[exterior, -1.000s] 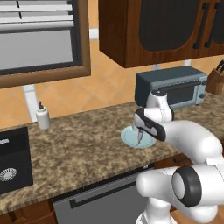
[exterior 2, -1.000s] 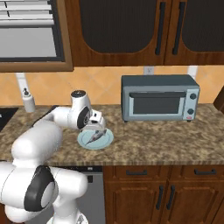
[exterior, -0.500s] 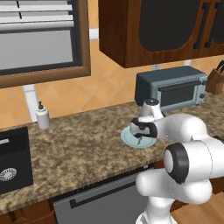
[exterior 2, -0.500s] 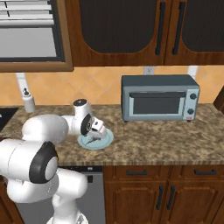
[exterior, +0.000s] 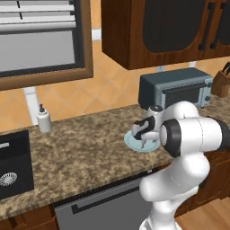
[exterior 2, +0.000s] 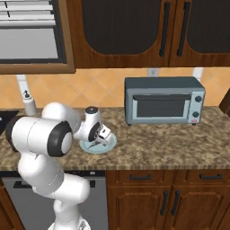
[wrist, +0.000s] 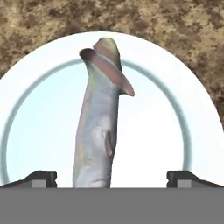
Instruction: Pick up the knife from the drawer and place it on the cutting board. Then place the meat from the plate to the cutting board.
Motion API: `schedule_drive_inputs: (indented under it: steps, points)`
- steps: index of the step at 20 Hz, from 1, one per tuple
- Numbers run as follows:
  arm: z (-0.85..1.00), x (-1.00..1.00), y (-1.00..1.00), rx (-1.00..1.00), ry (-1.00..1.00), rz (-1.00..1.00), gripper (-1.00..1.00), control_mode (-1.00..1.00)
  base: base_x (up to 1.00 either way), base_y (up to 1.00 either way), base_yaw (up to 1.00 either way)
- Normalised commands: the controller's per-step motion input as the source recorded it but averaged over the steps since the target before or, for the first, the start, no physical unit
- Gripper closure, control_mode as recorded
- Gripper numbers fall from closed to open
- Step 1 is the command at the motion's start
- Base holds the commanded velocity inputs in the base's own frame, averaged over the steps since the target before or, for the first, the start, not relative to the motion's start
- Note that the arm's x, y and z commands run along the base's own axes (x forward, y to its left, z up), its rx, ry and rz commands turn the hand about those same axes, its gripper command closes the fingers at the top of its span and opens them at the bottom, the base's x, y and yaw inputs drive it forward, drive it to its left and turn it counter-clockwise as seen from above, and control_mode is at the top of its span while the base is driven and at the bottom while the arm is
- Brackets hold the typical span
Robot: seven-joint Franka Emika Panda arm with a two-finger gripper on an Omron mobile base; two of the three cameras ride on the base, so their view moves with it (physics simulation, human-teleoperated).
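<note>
The meat [wrist: 98,127], a long, narrow strip lying on the plate [wrist: 166,144] on the speckled surface [wrist: 183,26], looks soft and slippery, so the spread end effector [wrist: 111,177] straddling it should pinch across its thick middle.

speckled brown counter [exterior 2: 170,146], plate [exterior 2: 110,144], toaster oven [exterior 2: 164,100], soap bottle [exterior: 43,120]
</note>
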Motion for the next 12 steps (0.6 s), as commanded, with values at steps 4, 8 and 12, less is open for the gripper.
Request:
schedule_drive_inputs:
  steps: [4,8,12]
  points:
    - [-0.24,0.3,0.0,0.06,0.0,-0.09,-1.0,-1.0,0.0,0.0,0.0]
    - [-0.25,0.34,0.0,0.03,0.0,-0.09,-1.0,-1.0,0.0,0.0,0.0]
    - [-0.25,0.06,0.01,0.0,0.0,-0.07,1.0,-1.0,0.0,0.0,0.0]
